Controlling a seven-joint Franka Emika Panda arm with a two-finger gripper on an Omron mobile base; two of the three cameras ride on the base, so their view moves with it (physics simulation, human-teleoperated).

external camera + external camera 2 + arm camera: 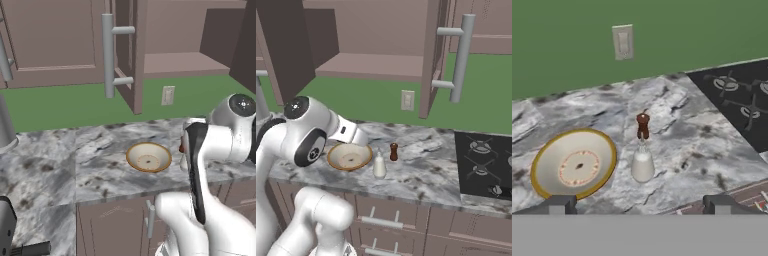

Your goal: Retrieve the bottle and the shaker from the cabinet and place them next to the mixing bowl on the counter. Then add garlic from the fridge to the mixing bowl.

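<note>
Bottle [642, 165] beyond wide-open, empty tool [639, 204]

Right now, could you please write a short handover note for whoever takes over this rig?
Gripper: jaws open, holding nothing, above the counter.
Bottle and shaker stand upright on the counter beside the mixing bowl; the cabinet shelf is bare, its door open.
Done: both items placed next to the bowl.
Left: fetch garlic from the fridge and put it in the bowl, which looks empty.
</note>
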